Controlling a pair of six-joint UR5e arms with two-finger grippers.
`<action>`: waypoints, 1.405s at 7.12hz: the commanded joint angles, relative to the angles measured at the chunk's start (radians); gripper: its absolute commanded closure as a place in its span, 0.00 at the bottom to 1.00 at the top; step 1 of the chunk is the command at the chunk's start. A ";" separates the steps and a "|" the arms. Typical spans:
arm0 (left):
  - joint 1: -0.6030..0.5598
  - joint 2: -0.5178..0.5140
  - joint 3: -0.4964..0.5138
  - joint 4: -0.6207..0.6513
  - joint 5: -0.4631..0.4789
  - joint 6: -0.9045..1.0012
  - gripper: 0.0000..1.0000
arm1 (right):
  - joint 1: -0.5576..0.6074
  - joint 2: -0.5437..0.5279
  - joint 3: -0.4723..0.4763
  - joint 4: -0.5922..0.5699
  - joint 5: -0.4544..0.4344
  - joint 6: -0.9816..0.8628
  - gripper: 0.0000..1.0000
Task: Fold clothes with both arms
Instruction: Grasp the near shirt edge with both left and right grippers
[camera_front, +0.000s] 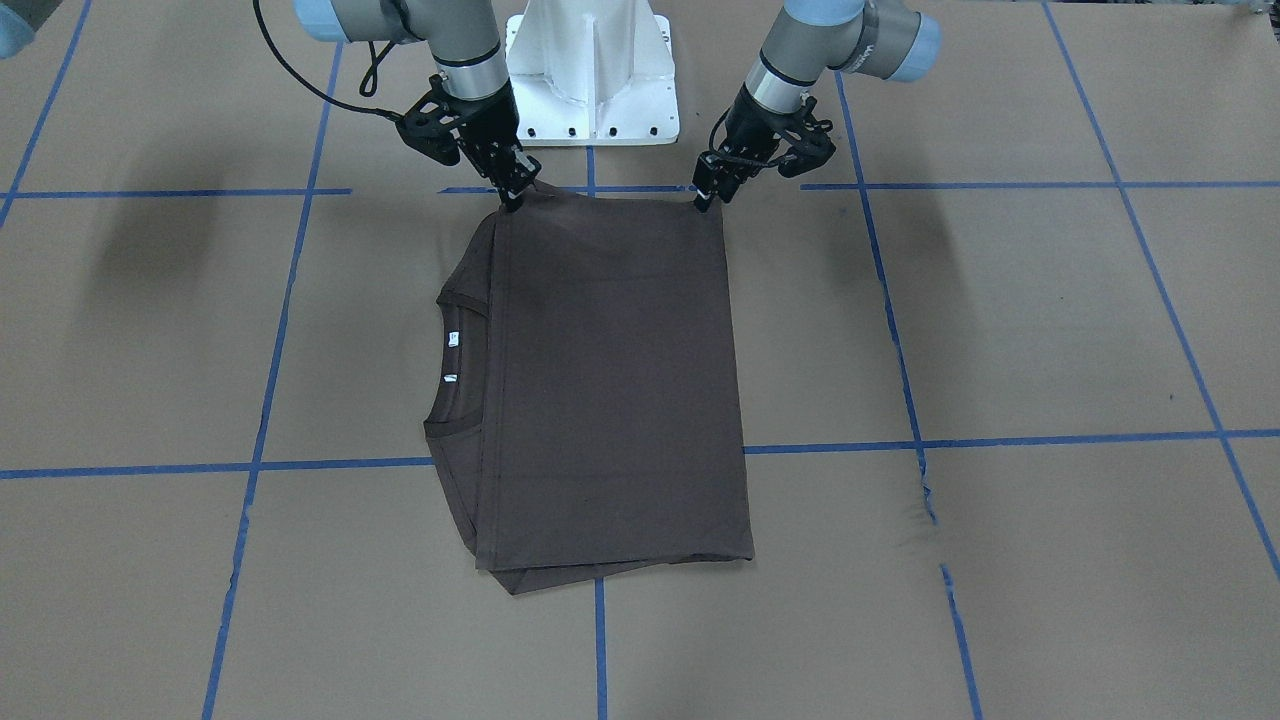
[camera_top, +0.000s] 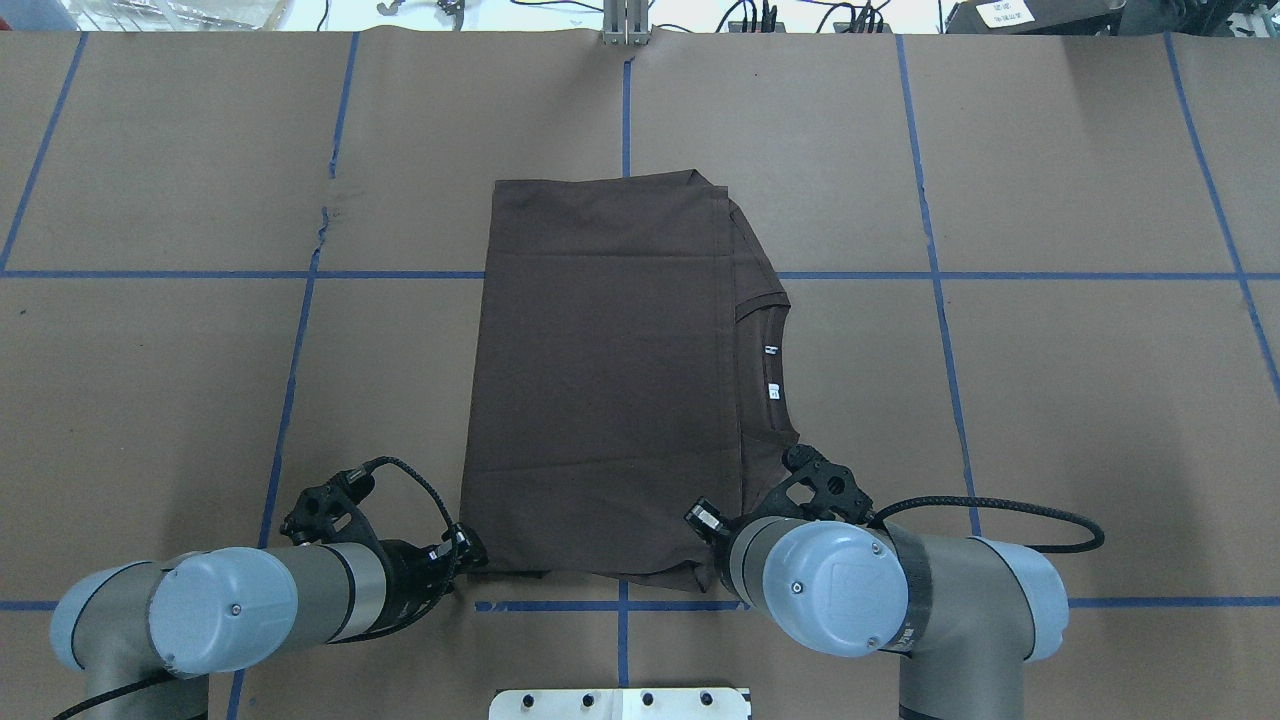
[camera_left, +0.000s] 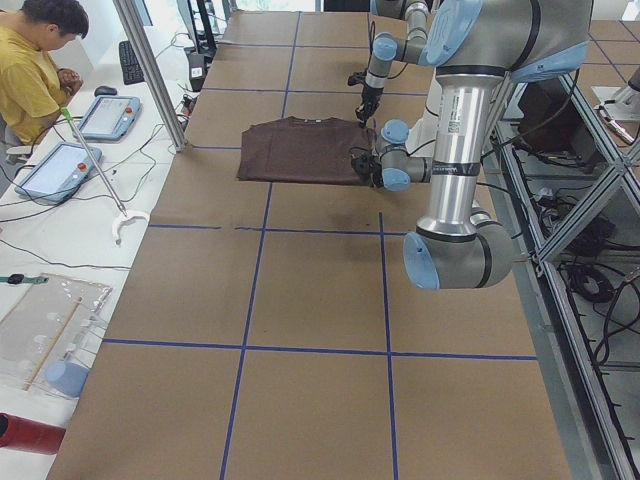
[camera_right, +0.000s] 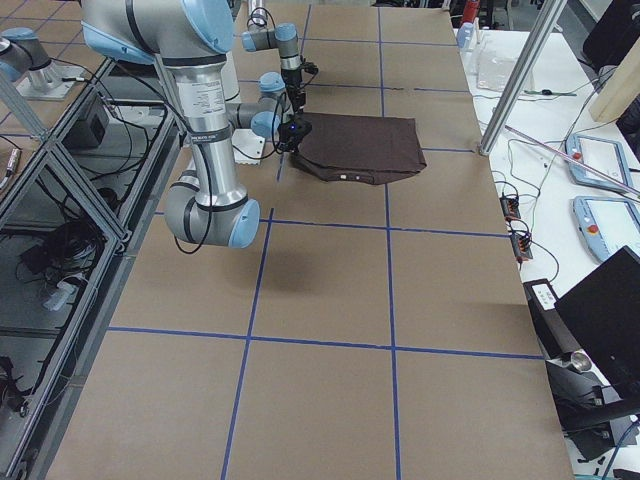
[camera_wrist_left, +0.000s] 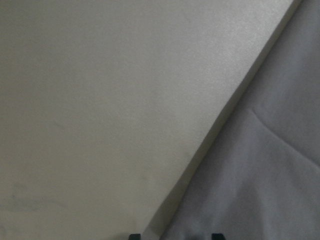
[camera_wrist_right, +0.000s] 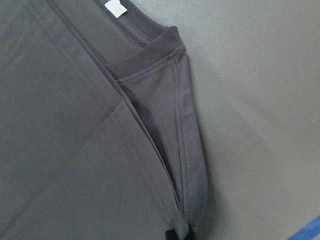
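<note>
The dark brown T-shirt (camera_front: 610, 380) lies folded flat on the brown paper table, its collar (camera_front: 445, 360) and white labels toward my right side. It also shows in the overhead view (camera_top: 600, 380). My left gripper (camera_front: 703, 203) is at the shirt's near corner. In the left wrist view (camera_wrist_left: 172, 236) its tips stand apart with the cloth edge between them. My right gripper (camera_front: 512, 200) is at the other near corner, shut on the fabric next to the collar (camera_wrist_right: 150, 50). In the overhead view my right arm partly hides it.
The white pedestal base (camera_front: 590, 80) stands just behind the shirt's near edge. Blue tape lines (camera_front: 600, 450) cross the paper, and one has a gap (camera_front: 925, 490). A person (camera_left: 30, 70) sits at a side bench with tablets beyond the far edge.
</note>
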 joint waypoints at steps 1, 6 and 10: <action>0.001 0.001 -0.003 0.001 0.016 0.000 1.00 | 0.000 0.000 0.000 0.000 0.000 0.000 1.00; 0.012 0.011 -0.156 0.076 0.015 -0.126 1.00 | -0.018 -0.056 0.069 0.000 -0.005 0.002 1.00; -0.105 -0.269 -0.258 0.493 0.004 -0.030 1.00 | 0.214 0.070 0.119 -0.161 0.160 -0.117 1.00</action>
